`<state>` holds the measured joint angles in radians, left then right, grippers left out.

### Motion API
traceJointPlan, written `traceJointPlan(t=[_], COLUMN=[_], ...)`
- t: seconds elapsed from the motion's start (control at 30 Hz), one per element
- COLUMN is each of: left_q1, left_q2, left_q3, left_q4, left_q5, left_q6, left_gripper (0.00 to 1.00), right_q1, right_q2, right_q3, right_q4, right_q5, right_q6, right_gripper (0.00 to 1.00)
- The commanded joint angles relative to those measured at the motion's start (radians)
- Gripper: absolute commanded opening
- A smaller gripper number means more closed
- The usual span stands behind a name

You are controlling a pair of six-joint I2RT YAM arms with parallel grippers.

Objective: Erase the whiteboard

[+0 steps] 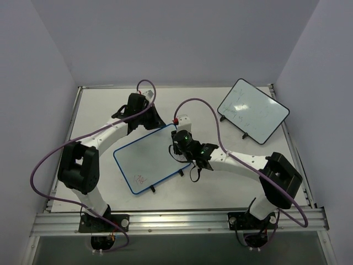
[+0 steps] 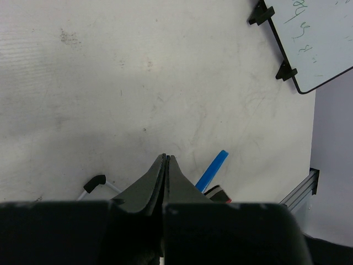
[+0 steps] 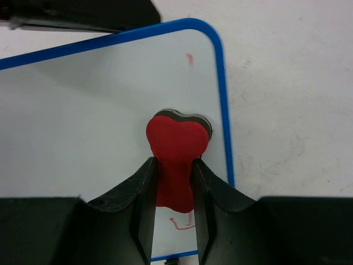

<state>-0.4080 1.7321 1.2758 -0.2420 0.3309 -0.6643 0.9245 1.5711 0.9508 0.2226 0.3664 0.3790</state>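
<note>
The whiteboard, with a blue rim, lies left of the table's middle, with red scribbles near its front corner. My right gripper is shut on a red eraser that presses on the board close to its right rim. A red scribble shows just nearer me than the eraser and a small red mark beyond it. My left gripper is at the board's far edge. Its fingers are pressed together, and the blue rim sticks out beside them.
A black-rimmed whiteboard with faint dark marks stands at the far right; it also shows in the left wrist view. Purple cables loop over both arms. The table's metal rail runs along the near edge.
</note>
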Motion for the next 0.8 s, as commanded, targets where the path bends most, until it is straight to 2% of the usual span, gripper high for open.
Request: traceJointPlan(t=[0.0,0.17,0.3,0.77], left_q1=[-0.015,-0.017,-0.017,-0.018], left_q2=[-0.026,-0.026,-0.031,-0.036], left_q3=[0.014,0.013,0.013,0.01], left_q4=[0.013,0.012,0.01,0.012], left_q5=[0.017,0.014,0.014,0.016], left_q6=[0.017,0.019,0.02,0.022], left_gripper=[0.02,0.02,0.02,0.02], right_q1=[0.071,0.131,0.125,-0.09], right_q2=[0.052,0.113,0.112,0.021], right_q3=[0.071,0.112,0.103,0.045], right_q4=[0.001,-0.002,-0.006,-0.051], right_q5=[0.026,0.045,0.063,0.048], right_q6=[0.012,0.024,0.026,0.0], right_gripper=[0.0,0.0,0.0,0.0])
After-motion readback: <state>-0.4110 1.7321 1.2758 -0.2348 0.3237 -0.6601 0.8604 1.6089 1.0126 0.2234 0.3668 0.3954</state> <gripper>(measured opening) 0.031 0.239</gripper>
